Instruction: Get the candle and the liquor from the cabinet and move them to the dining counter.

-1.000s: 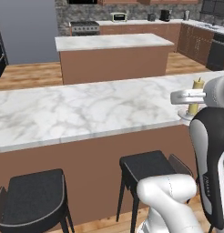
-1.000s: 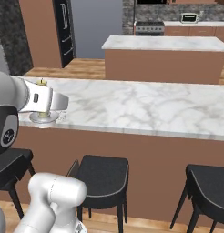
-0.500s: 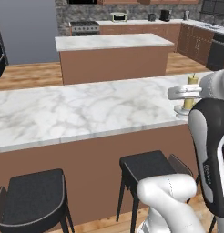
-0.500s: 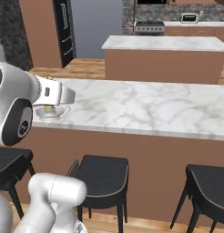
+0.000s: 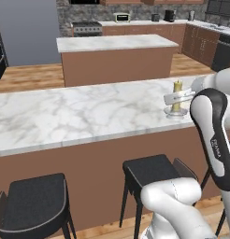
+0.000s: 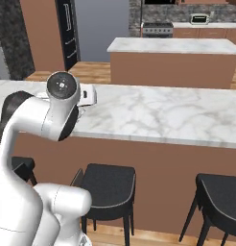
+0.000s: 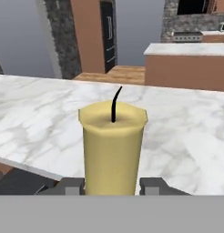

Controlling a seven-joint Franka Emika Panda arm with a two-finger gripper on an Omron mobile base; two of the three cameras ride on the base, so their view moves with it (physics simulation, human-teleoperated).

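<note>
Above the dining counter [image 5: 65, 116], candle [image 7: 113, 145] between 2 fingertips [image 7: 70, 185], gripper [image 7: 113, 186] clasping it

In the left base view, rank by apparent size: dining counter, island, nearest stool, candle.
1. Dining counter
2. Island, though it stands farther back
3. Nearest stool, cut off by the frame and closest to the camera, so unsure against the island
4. Candle

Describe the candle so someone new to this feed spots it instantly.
Find the dining counter, the long marble top with black stools in front. Near its right end in the left base view hovers the candle, a short pale-yellow stick with a black wick, between the gripper fingertips.
</note>
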